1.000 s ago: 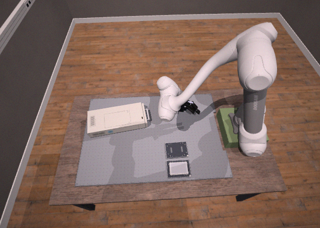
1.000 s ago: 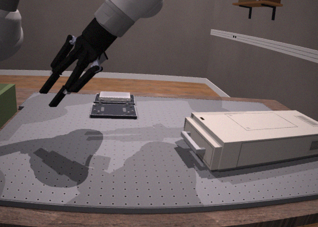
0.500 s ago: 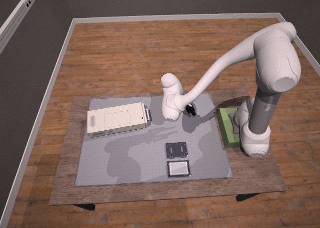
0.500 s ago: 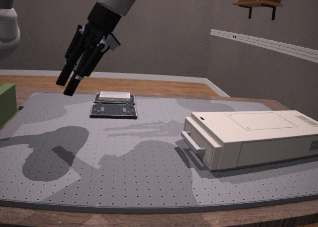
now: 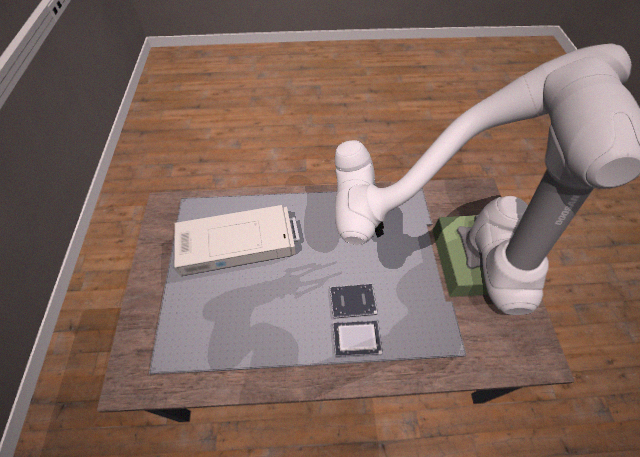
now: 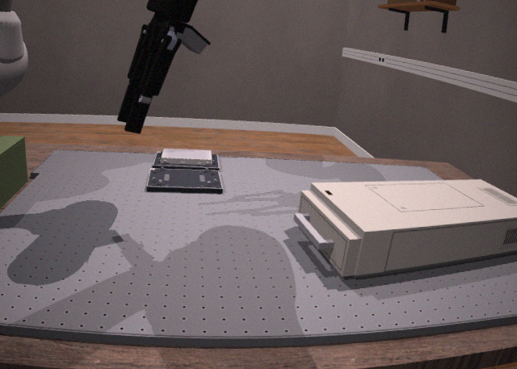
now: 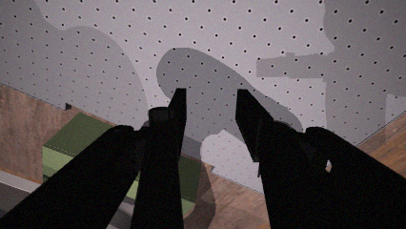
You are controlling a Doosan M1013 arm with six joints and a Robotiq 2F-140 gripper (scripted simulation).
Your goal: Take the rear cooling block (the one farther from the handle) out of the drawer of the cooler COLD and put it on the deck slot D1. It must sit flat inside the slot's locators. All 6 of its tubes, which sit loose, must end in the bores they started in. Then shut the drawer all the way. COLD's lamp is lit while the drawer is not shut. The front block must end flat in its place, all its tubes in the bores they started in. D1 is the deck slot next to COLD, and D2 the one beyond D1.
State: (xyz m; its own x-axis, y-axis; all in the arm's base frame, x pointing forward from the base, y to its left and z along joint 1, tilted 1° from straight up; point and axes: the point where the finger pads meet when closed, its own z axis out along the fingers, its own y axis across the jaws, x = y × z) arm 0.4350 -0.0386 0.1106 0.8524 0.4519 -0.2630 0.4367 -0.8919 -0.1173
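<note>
The cooler COLD (image 5: 232, 240) (image 6: 417, 227) is a long cream box with its drawer front and grey handle (image 5: 296, 229) (image 6: 311, 230) flush against it; the drawer looks shut and the small lamp (image 5: 284, 235) (image 6: 328, 192) is dark. The cooling blocks inside are hidden. Deck slot D1 (image 5: 354, 309) (image 6: 183, 182) is a dark plate with no block on it. Slot D2 (image 5: 356, 353) (image 6: 215, 162) beyond it bears a white flat piece (image 5: 357, 337) (image 6: 187, 155). My gripper (image 6: 128, 125) (image 7: 211, 104) is partly open and empty, high above the deck, away from COLD's handle.
The grey perforated deck (image 5: 305, 338) (image 6: 233, 315) (image 7: 210, 14) lies on the wooden table (image 5: 289, 385). The green base block (image 5: 454, 276) (image 6: 10, 165) (image 7: 78, 131) under the arm stands at the deck's robot side. Arm shadows fall on the deck.
</note>
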